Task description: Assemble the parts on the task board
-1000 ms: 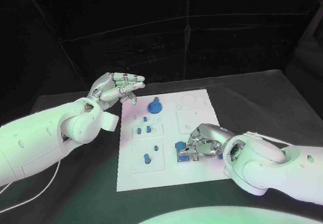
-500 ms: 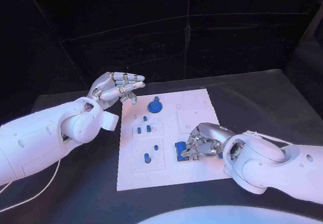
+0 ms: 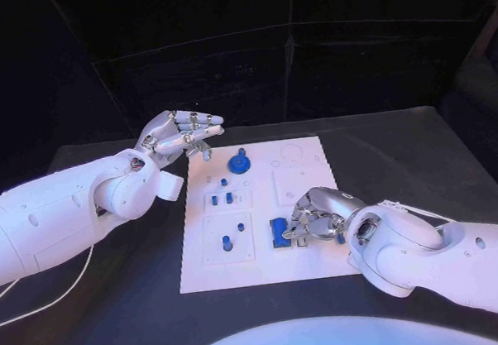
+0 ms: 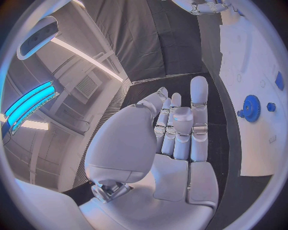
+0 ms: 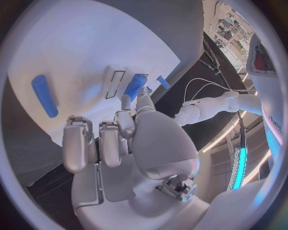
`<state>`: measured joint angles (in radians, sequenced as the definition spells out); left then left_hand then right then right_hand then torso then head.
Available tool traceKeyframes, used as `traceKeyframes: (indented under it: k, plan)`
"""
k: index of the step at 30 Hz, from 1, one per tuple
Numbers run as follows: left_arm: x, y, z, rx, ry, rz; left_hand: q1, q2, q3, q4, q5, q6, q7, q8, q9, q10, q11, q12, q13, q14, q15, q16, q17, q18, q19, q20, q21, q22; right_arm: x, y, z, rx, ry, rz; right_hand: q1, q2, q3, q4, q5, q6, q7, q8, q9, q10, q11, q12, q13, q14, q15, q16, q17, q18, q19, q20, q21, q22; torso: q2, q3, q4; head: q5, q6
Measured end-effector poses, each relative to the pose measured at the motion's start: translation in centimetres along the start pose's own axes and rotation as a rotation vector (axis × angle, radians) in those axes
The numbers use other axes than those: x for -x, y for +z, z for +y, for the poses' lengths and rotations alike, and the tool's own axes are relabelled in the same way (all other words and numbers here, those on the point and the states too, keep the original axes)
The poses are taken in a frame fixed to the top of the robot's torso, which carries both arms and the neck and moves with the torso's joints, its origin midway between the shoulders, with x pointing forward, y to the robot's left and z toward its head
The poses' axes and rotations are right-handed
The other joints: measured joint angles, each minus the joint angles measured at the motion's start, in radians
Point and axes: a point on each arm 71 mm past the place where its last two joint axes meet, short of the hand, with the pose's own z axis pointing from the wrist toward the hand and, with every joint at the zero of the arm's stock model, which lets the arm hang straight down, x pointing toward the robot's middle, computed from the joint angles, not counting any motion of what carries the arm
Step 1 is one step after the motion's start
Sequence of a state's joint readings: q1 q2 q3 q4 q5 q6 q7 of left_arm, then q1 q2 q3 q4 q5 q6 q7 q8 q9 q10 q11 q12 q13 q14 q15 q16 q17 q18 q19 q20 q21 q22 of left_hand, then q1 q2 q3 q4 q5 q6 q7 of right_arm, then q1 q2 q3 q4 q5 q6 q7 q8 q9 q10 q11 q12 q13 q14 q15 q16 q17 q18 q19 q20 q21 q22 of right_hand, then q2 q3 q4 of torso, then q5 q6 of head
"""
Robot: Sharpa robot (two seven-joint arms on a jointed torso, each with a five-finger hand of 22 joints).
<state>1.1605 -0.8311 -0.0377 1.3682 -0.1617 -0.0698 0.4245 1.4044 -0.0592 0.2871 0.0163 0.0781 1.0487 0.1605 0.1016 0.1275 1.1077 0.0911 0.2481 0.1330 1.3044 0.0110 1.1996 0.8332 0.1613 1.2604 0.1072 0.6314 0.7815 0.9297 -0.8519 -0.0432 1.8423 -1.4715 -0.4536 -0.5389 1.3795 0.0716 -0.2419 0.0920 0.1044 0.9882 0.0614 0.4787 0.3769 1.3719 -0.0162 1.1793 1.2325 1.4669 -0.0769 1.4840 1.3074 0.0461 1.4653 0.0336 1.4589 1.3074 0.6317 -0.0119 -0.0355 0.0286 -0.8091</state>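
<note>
Two silver many-fingered hands work over the flat white task board (image 3: 253,214) lying in the middle of the black table (image 3: 119,303). At the board's far left corner the left hand (image 3: 179,135) hangs above the table with its fingers curled loosely toward the palm, nothing in it. Just inside that corner, a round blue toothed gear part (image 3: 239,165) stands on the board, and the left wrist view shows the same gear (image 4: 251,107) beside the board's edge. Nearer the board's middle, several small blue peg parts (image 3: 219,199) sit on a rectangular plate, and two more blue pegs stand on the square plate toward the near left corner. The right hand (image 3: 311,216) is held above the board's near right part, fingers bent down toward an upright blue rectangular block part (image 3: 279,231). From the right wrist view its fingertips (image 5: 125,103) seem to reach the block (image 5: 134,87); whether they actually grip it cannot be told.
</note>
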Motion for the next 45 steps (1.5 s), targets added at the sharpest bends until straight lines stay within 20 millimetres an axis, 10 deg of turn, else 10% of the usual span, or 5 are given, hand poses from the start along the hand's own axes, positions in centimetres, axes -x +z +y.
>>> traceKeyframes:
  k: [16, 45]
  plan:
    - [0.0, 0.0, 0.0, 0.001, 0.000, 0.000, 0.000, 0.000, 0.000, 0.000, 0.000, 0.000, 0.000, 0.000, 0.000, 0.000, 0.000, 0.000, 0.000, 0.000, 0.000, 0.000, 0.000, 0.000, 0.000, 0.000, 0.000, 0.000, 3.8, -4.3, -5.3, -0.028, 0.026, -0.098, -0.049, 0.023, -0.033, 0.035, 0.084, -0.043, 0.023, -0.093, -0.040, -0.023, 0.027, -0.066, -0.045, -0.004, 0.011, -0.006, 0.000, 0.000, 0.000, 0.008, -0.010, 0.000, -0.002, -0.0009, -0.0020, -0.032, 0.012]
    - [0.0, -0.1, 0.0, 0.001, -0.001, 0.002, 0.000, 0.000, -0.003, -0.003, 0.000, 0.000, 0.000, 0.000, 0.000, 0.000, 0.000, 0.000, 0.000, 0.000, 0.000, 0.000, -0.001, 0.000, 0.000, 0.000, 0.000, -0.001, 3.4, -3.4, -8.0, -0.157, -0.153, -0.019, -0.072, 0.000, -0.082, 0.065, 0.096, 0.009, 0.017, -0.114, -0.024, 0.038, 0.020, 0.065, 0.040, 0.000, 0.015, 0.025, 0.000, 0.000, 0.003, 0.011, 0.013, 0.000, 0.000, -0.0001, 0.0005, -0.044, 0.013]
